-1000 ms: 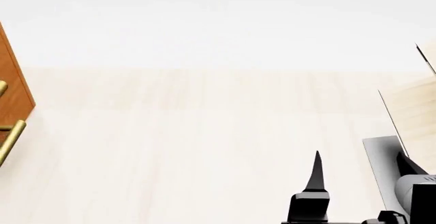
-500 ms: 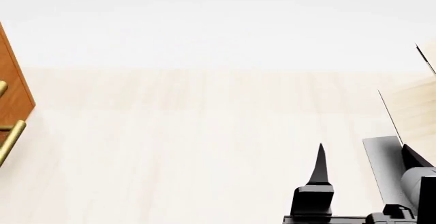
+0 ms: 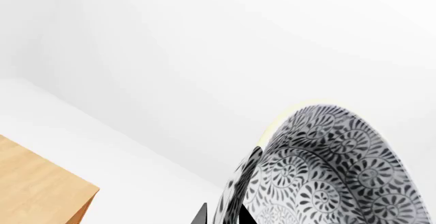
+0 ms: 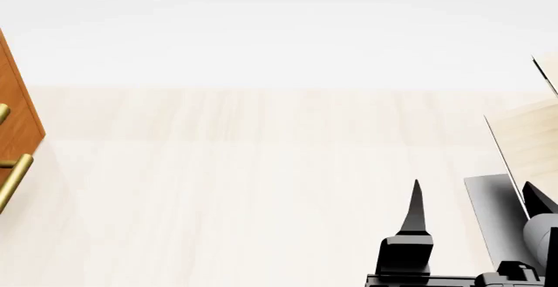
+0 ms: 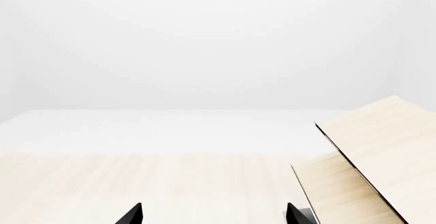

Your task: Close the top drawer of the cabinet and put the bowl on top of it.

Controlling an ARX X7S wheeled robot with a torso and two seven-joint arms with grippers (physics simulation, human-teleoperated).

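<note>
Bowl (image 3: 327, 168): clamped at rim by left gripper fingers (image 3: 199, 215), carried up near cabinet (image 4: 16, 104) top for placing. Right gripper (image 5: 214, 215): fingers apart, empty, idle. Drawer state n/k.

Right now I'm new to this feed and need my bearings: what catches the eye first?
The grey floral-patterned bowl fills much of the left wrist view, close to the camera, with a dark fingertip at its edge. In the head view, the reddish-brown cabinet with brass bar handles sits at the far left over pale wood floor. The right gripper rises at lower right, jaws apart, near a pale wood structure.
</note>
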